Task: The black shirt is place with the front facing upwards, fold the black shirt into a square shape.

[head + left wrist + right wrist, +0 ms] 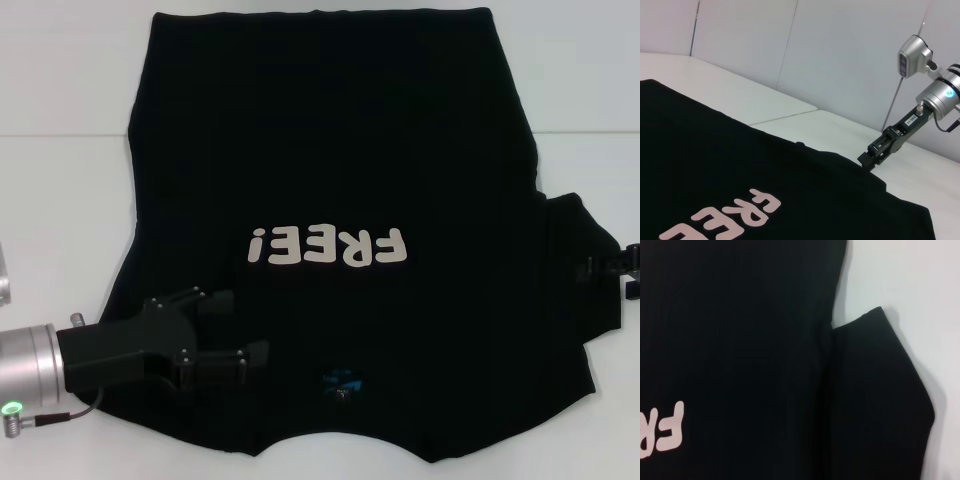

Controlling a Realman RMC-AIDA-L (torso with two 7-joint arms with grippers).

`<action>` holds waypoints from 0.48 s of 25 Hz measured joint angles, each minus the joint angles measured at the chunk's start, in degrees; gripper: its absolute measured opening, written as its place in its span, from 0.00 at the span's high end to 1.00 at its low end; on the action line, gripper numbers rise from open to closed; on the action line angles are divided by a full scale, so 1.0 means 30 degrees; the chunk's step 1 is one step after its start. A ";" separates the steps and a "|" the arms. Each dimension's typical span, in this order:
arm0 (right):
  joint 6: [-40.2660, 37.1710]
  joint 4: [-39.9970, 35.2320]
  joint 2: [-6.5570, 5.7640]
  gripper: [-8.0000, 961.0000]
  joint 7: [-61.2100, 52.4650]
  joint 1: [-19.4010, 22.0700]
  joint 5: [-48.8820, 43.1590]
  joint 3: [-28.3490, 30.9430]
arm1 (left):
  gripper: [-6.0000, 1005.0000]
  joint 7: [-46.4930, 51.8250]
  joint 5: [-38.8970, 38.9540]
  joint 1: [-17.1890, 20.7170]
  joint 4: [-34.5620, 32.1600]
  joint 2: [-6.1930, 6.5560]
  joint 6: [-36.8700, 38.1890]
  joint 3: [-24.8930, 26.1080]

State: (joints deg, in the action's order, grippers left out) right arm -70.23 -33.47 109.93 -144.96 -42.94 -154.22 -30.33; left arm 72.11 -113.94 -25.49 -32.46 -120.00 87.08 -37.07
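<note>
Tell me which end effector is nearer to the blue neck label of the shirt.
Left. The left end effector is over the black shirt beside the blue neck label; the right end effector is at the sleeve edge, much farther away.

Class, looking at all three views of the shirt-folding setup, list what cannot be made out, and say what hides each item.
- Black shirt: the left sleeve in the head view is covered by the left tool.
- Blue neck label: too small to read in the head view.
- Right tool: its fingertips meet the black cloth, so its grip cannot be judged; the head view's edge cuts it off.
</note>
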 joint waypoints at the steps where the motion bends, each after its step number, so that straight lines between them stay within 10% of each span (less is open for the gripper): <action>1: 0.0064 0.0015 0.0033 0.06 -0.0002 -0.0011 0.0000 0.0000 | 0.05 0.0002 0.0000 0.0000 0.0000 0.0001 -0.0001 -0.0001; 12: 0.0267 0.0313 0.0216 0.06 -0.0017 -0.0350 -0.0050 0.0003 | 0.05 0.0017 0.0013 0.0001 0.0000 0.0035 -0.0013 -0.0008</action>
State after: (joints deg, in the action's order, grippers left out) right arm -69.43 -32.54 110.58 -145.01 -43.99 -154.37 -30.32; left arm 72.17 -113.90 -25.48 -32.46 -119.89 87.04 -37.09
